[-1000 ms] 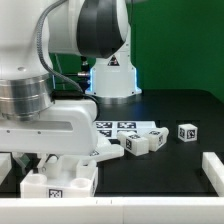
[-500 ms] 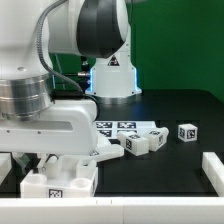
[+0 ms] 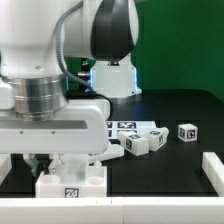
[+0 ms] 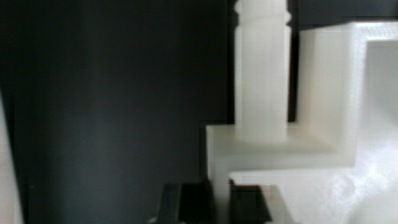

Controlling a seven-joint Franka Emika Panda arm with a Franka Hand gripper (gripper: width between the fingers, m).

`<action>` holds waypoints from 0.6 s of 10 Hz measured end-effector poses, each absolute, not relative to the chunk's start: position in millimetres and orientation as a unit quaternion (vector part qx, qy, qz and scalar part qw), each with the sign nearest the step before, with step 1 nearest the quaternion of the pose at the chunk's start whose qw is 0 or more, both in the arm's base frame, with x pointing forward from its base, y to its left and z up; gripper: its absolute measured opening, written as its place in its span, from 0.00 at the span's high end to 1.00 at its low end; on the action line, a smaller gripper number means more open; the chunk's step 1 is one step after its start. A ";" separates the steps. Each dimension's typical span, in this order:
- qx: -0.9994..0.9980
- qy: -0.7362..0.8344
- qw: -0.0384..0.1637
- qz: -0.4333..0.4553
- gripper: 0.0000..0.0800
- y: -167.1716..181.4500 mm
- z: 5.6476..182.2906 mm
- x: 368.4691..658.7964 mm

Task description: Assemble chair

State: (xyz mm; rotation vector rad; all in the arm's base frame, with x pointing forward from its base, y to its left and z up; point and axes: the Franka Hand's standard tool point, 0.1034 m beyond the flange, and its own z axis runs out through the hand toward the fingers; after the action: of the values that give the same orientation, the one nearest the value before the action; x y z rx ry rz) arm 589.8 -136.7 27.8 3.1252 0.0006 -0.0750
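My gripper (image 4: 222,205) is shut on a thin white edge of a chunky white chair part (image 4: 285,150); a white post (image 4: 263,60) rises from it beside a stepped panel. In the exterior view this tagged chair part (image 3: 72,183) sits low at the front left, under the arm's white hand, and the gripper's fingers show below that hand. Three more tagged chair blocks lie loose on the black table: two (image 3: 140,142) near the middle, and a small cube (image 3: 187,132) toward the exterior view's right.
The marker board (image 3: 122,127) lies flat behind the loose blocks. A white rail (image 3: 212,170) borders the table on the exterior view's right, and another (image 3: 140,210) runs along the front. The robot base (image 3: 115,75) stands at the back.
The arm and the held chair part have shifted toward the exterior view's right. The loose blocks have not moved.
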 end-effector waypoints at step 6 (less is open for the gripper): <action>0.999 0.020 0.007 -0.037 0.96 -67.6 27.6 612.7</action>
State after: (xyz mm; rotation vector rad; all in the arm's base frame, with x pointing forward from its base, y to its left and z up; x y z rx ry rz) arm 612.7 -67.6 27.6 3.1252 0.0610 -0.1145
